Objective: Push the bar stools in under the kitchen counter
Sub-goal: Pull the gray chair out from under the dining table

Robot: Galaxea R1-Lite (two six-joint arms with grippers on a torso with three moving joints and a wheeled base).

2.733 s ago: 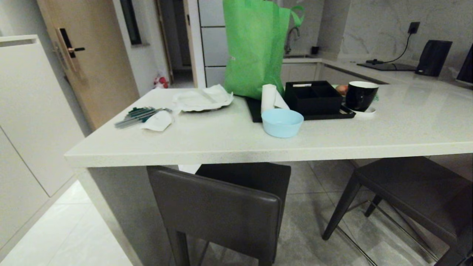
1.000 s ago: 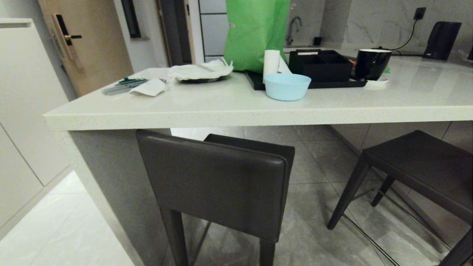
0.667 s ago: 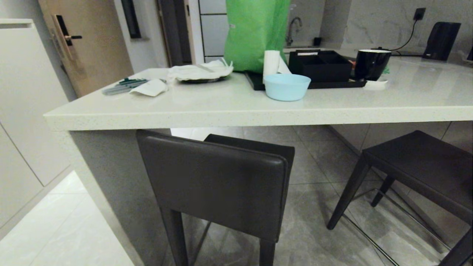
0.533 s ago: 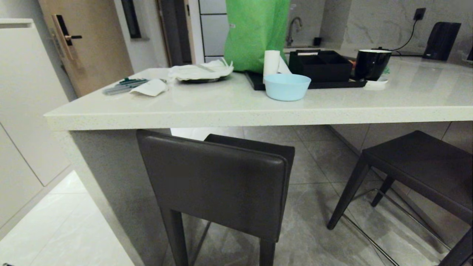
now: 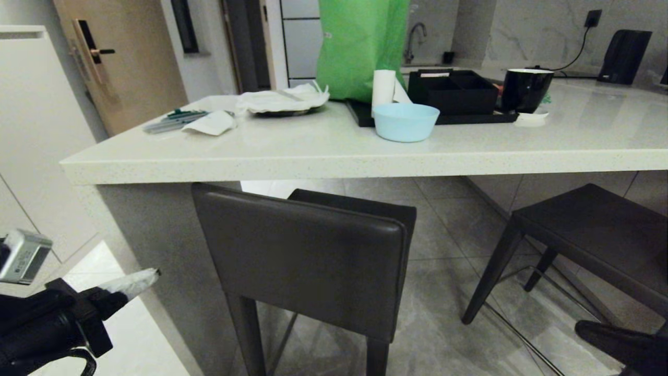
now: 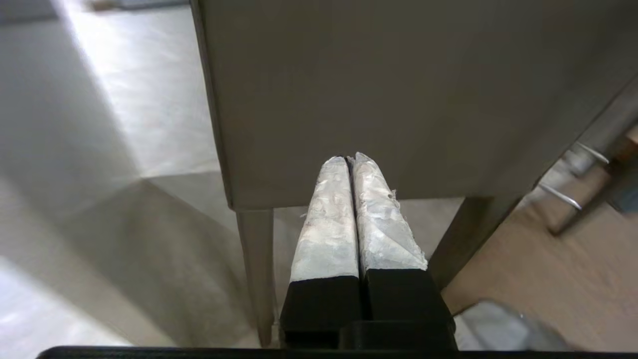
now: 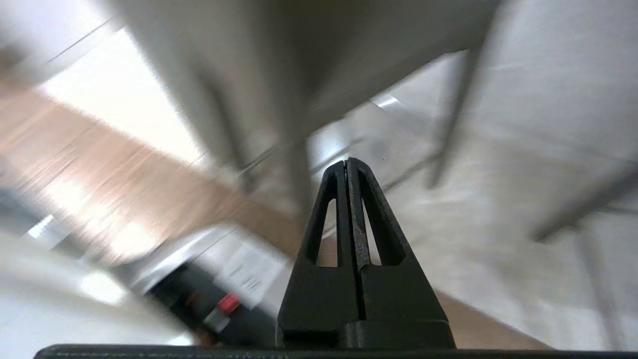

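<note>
With both fingers pressed together and empty, the left hand (image 5: 148, 275) should meet the near stool's backrest (image 5: 300, 261) squarely and push straight under the worktop (image 5: 334, 156), while the right hand (image 7: 347, 164), apparently, nears the other stool (image 5: 589, 230).

green bag (image 5: 360, 47) stood behind paper roll (image 5: 383, 87) | light blue bowl (image 5: 405, 121) set before black tray (image 5: 438, 119) | black organiser box (image 5: 453, 91) and black mug (image 5: 524, 90) carried on tray | wooden door (image 5: 120, 57) seen at left
</note>
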